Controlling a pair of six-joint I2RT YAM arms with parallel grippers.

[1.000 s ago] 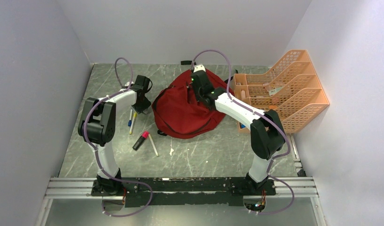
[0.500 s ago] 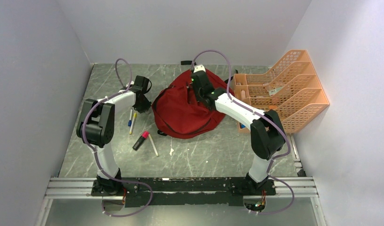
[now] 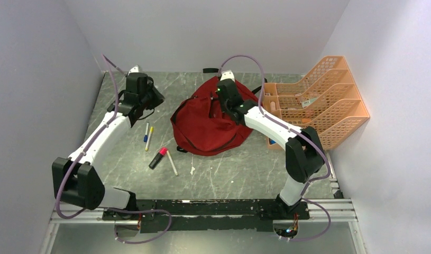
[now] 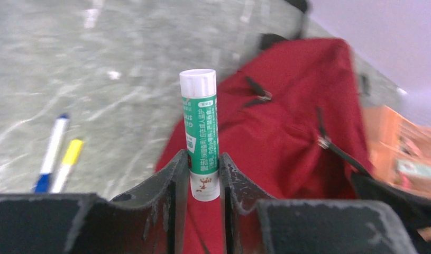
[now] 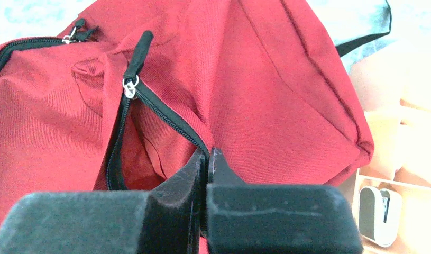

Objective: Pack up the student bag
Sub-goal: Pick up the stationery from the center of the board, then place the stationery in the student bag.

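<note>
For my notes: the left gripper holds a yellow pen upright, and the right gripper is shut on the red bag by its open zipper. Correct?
One thing is wrong. In the left wrist view the left gripper holds a green and white tube upright, not a yellow pen. The right gripper is shut on the red bag by its open zipper, as stated.

Dark red bag [image 3: 202,127] (black zip [image 5: 115,148]), green-and-white tube [image 4: 201,132], orange mesh organizer [image 3: 340,121], grey marbled table [image 3: 229,169].

The left tool [image 4: 204,161] has lifted a glue stick [image 4: 200,116] away from the pens [image 3: 149,138].
</note>
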